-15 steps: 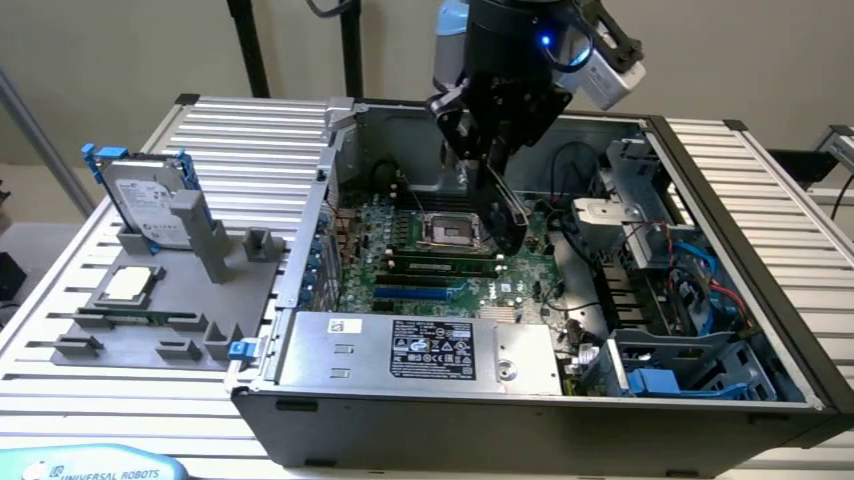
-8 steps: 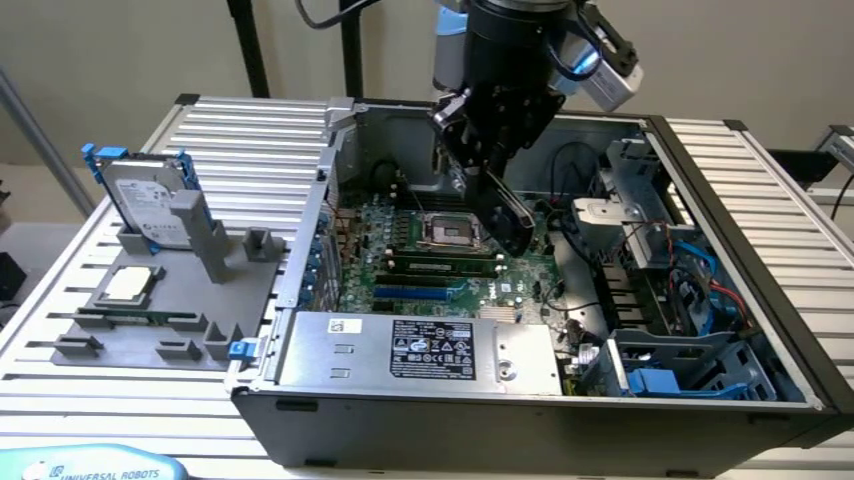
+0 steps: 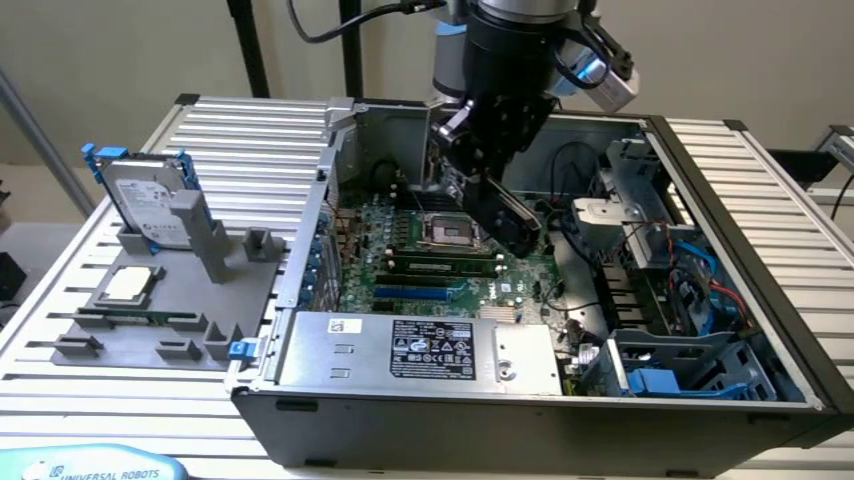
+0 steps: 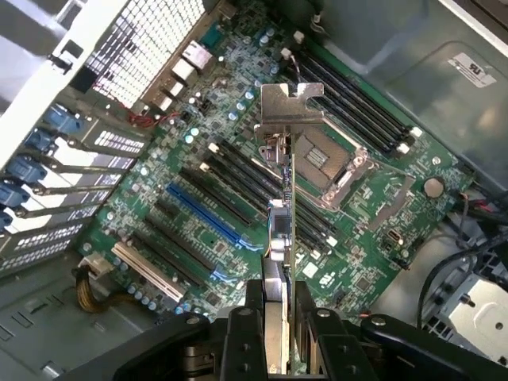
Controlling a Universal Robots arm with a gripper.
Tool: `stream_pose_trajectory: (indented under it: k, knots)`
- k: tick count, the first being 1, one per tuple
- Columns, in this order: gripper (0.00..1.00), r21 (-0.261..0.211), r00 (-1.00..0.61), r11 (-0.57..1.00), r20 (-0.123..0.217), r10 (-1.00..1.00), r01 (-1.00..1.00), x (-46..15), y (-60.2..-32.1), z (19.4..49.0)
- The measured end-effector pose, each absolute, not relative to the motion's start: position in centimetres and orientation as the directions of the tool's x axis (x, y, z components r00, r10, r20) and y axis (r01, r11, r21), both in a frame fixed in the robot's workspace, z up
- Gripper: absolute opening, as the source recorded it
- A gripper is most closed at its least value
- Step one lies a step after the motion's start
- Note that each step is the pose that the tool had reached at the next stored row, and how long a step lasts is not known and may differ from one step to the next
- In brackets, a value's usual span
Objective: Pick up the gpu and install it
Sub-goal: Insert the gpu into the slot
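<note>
You are holding the gpu (image 4: 287, 198) in your half-closed tool (image 4: 282, 321), hanging above the motherboard (image 4: 361, 266); it is not yet seated.

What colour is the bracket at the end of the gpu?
Silver, bare metal. The bracket on the gpu shows best in the wrist view.

Bare slots (image 4: 202, 214) open below the card (image 4: 290, 107) held in the tool (image 4: 279, 319), cables (image 3: 571, 160) and drive cage (image 3: 638, 180) crowding one side

My ribbed metal table (image 3: 240, 125) carries the open computer case (image 3: 467, 430) and, toward the exterior view's left, a grey parts holder (image 3: 134, 345).
</note>
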State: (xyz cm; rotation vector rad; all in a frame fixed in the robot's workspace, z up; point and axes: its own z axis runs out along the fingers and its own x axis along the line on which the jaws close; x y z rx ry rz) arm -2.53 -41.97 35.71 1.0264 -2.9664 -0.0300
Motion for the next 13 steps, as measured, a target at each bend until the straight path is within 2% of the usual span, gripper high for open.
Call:
stream_pose_trajectory:
  k: [13]
  knots:
    - [0.27, 0.018, -0.619, 0.619, -0.004, -0.785, -0.785, -2.5, -42.0, 34.6]
